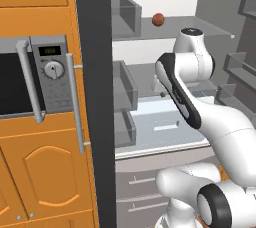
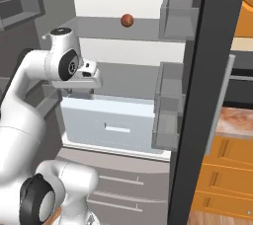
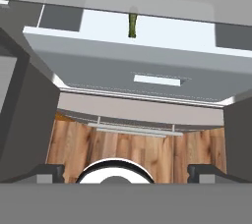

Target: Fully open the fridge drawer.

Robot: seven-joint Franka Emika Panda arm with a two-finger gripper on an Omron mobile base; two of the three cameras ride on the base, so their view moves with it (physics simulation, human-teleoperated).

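The fridge drawer is a wide pale bluish-white box low in the open fridge, with a small rectangular handle on its flat front. It also shows as the drawer behind my forearm. My hand hangs just above the drawer's upper left corner. In the hand view the drawer front and its handle lie ahead. The drawer's inside shows a little, with a green item in it. My gripper is open, its fingertips far apart, apart from the handle and holding nothing.
A brown round fruit sits on the glass shelf above. Grey translucent bins hang on the fridge's side. Darker grey drawers with bar handles lie below. A microwave sits in the orange cabinets.
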